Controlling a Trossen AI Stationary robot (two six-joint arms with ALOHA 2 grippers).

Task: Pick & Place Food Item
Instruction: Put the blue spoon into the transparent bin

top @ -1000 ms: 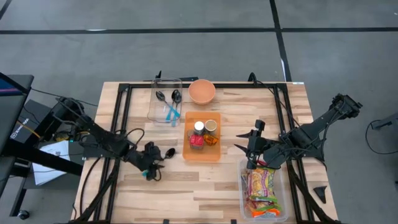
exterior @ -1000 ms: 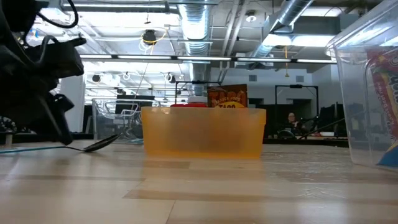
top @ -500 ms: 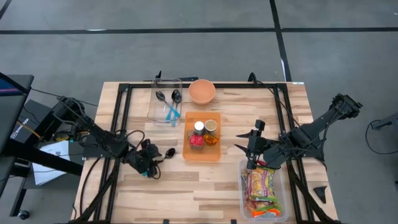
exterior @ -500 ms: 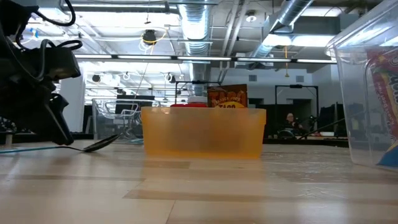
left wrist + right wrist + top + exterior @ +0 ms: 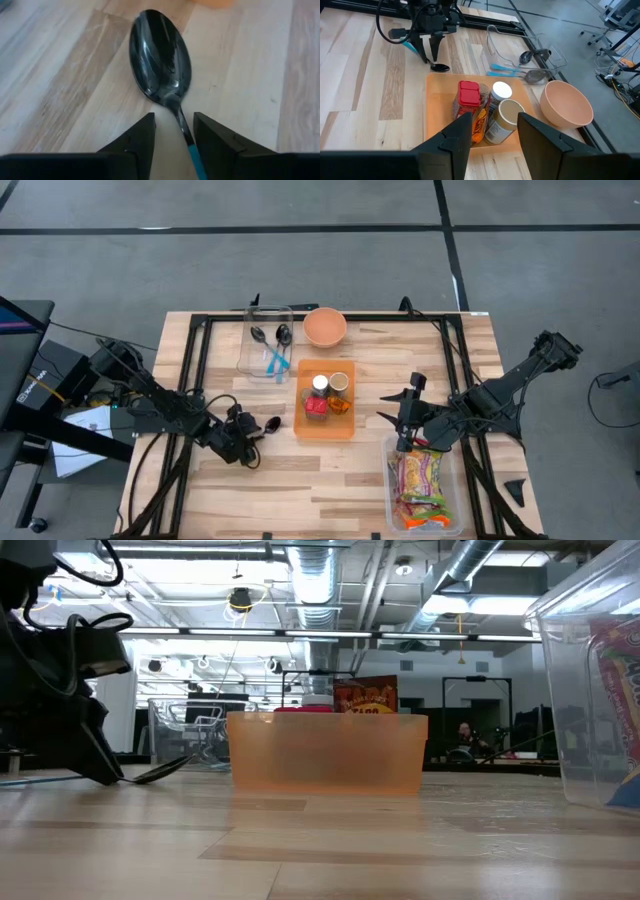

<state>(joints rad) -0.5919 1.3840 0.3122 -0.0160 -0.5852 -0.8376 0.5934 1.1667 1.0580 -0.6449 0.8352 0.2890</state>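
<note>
A spoon [image 5: 160,55] with a black bowl and a blue handle lies on the table, just left of the orange tray [image 5: 326,434]. The tray holds a red-lidded jar [image 5: 469,95], a white-lidded bottle [image 5: 501,91] and a can [image 5: 506,111]. My left gripper [image 5: 173,130] is open and slants down at the table [image 5: 100,765]. One finger stands on each side of the spoon's handle. My right gripper [image 5: 382,407] hangs open and holds nothing. It is above the table between the tray and a clear bin [image 5: 392,480] of snack packets. My left gripper straddles the spoon's handle [image 5: 186,137] just behind the bowl, slanting down from the table's left and pointing along the spoon. The handle runs close beside one finger [image 5: 215,140]. I cannot tell whether it touches. The spoon lies flat on the table.
A clear container [image 5: 265,340] with several spoons and a peach bowl [image 5: 325,327] stand at the far edge. Black frame rails run along the table's left, right and far sides. Bare wood lies in front of the tray.
My left gripper has sunk toward the table and tipped further from straight down. Its fingertips have come down beside the spoon's handle. The spoon has stayed where it lay.
</note>
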